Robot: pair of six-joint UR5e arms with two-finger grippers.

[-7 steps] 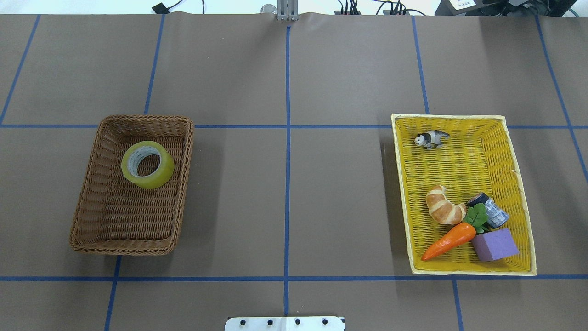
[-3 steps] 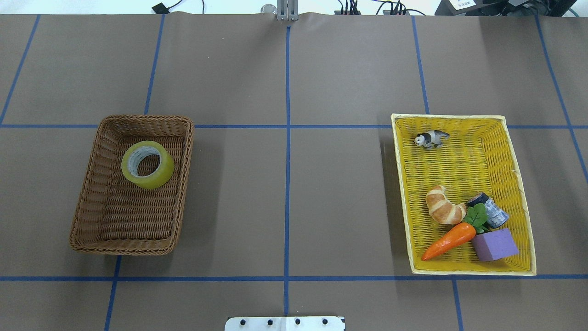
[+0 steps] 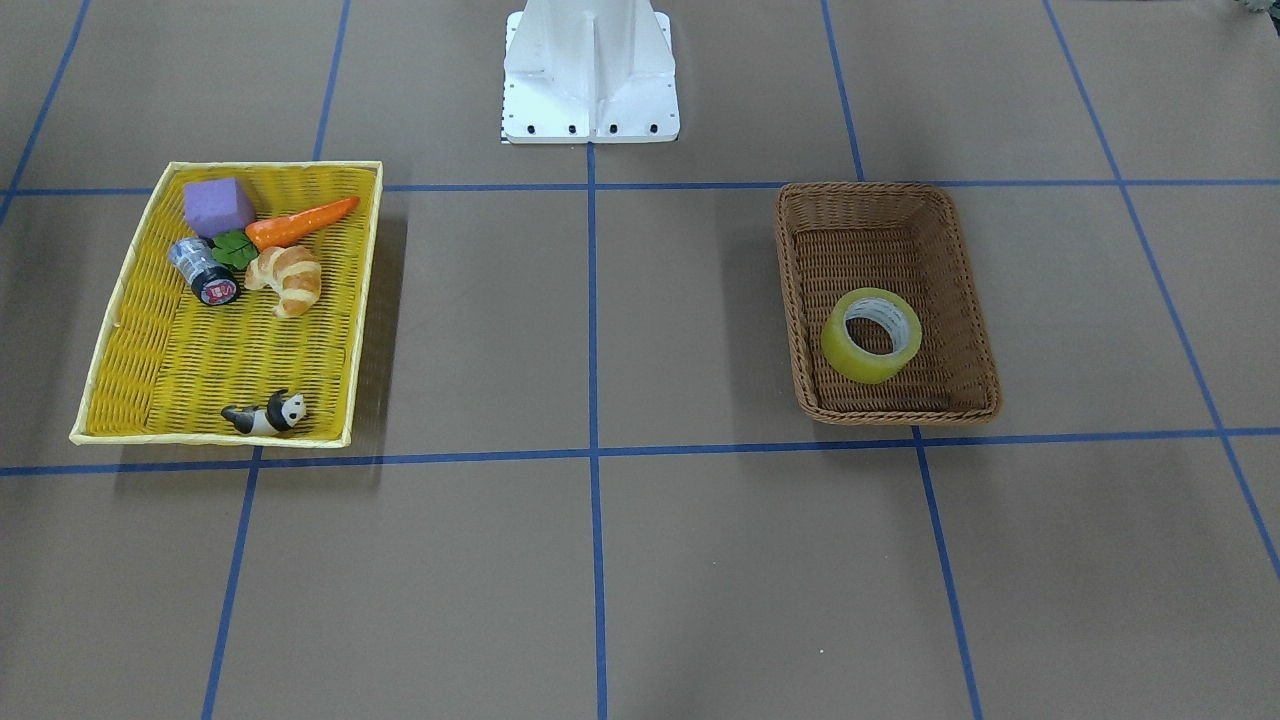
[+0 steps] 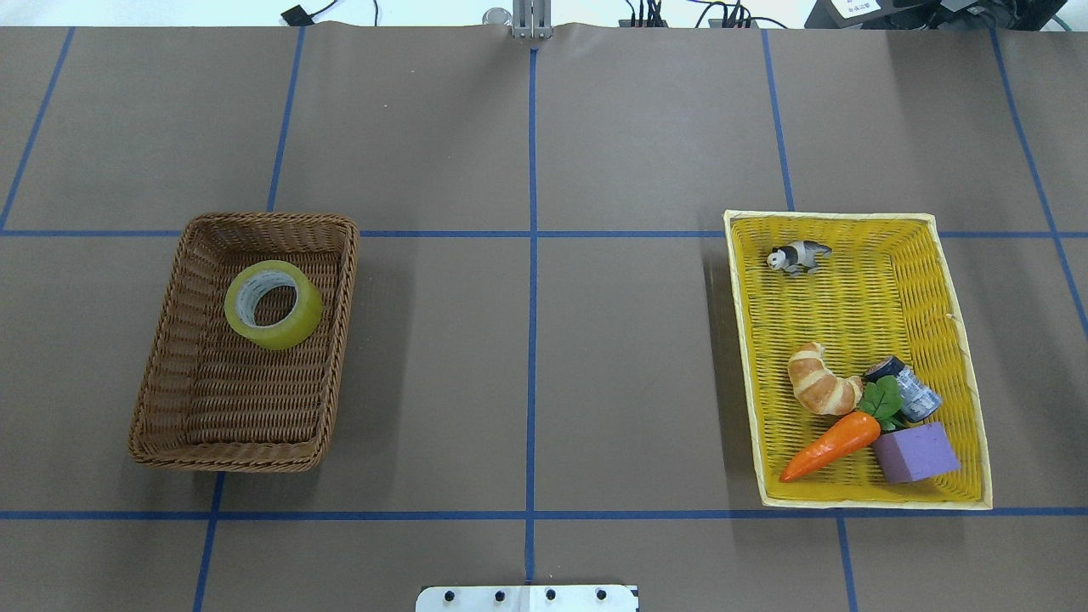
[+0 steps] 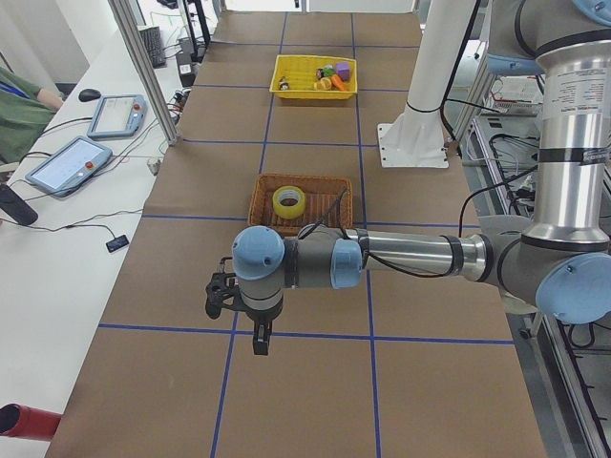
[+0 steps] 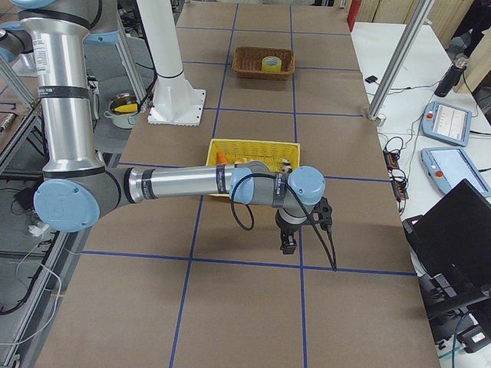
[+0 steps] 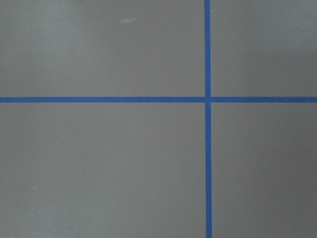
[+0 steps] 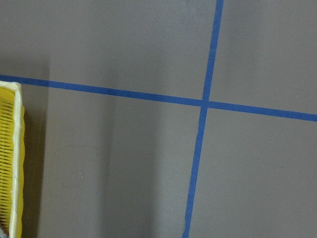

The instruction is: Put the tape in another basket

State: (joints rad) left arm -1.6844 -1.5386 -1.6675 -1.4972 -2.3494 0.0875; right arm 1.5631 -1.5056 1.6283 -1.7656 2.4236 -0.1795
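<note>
The yellow tape roll [image 4: 291, 332] lies flat in the far half of the brown wicker basket [image 4: 170, 340] on the table's left side. Both also show in the front view, the tape [image 3: 848, 360] and the basket [image 3: 895, 412]. Neither gripper shows in the overhead or front view. In the left side view my left gripper [image 5: 256, 339] hangs above bare table, well short of the tape [image 5: 289, 212]. In the right side view my right gripper [image 6: 288, 244] hangs just outside the yellow tray. I cannot tell whether either is open or shut.
A shallow yellow woven tray [image 4: 850, 289] on the right holds a panda figure [image 4: 797, 256], a croissant [image 4: 821, 382], a carrot [image 4: 833, 444], a purple block [image 4: 915, 452] and a small silvery cylinder [image 4: 914, 393]. A white post's base [image 3: 590, 70] stands at the table's edge, midway along it.
</note>
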